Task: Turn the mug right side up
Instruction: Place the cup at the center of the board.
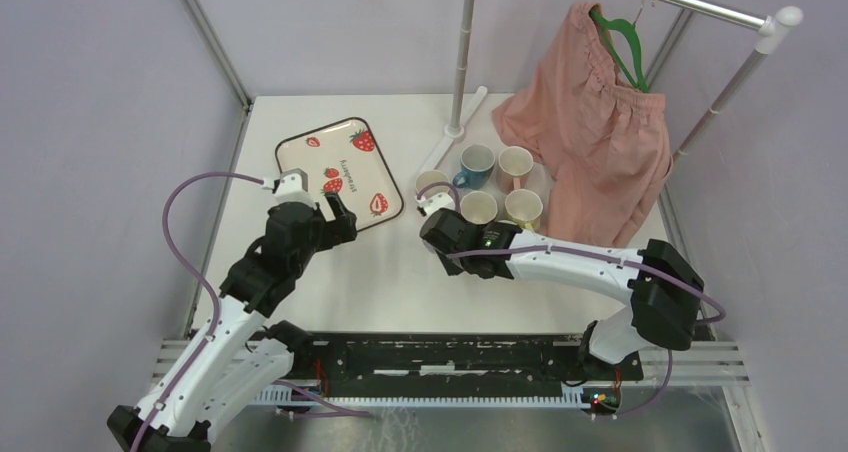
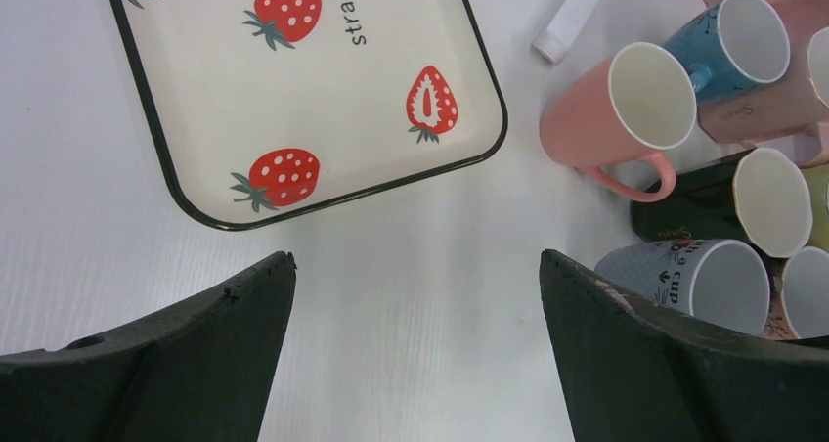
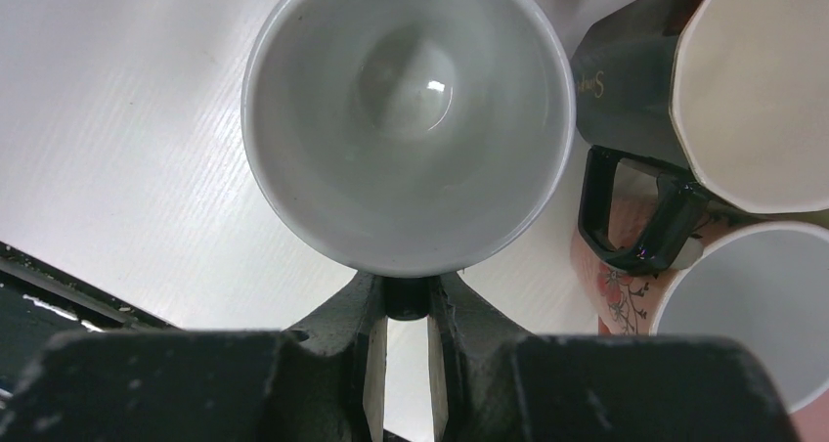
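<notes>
The grey-blue mug has a white inside, and its mouth faces the right wrist camera. My right gripper is shut on its dark handle, fingers pressed on both sides just below the rim. The mug also shows in the left wrist view, beside the other mugs. In the top view my right gripper sits at the left edge of the mug cluster and hides this mug. My left gripper is open and empty over bare table, just below the tray; it also shows in the top view.
A strawberry tray lies at the back left. Several other mugs stand close by: pink, blue, black with a cream inside, floral. A rack pole and a pink garment are behind them.
</notes>
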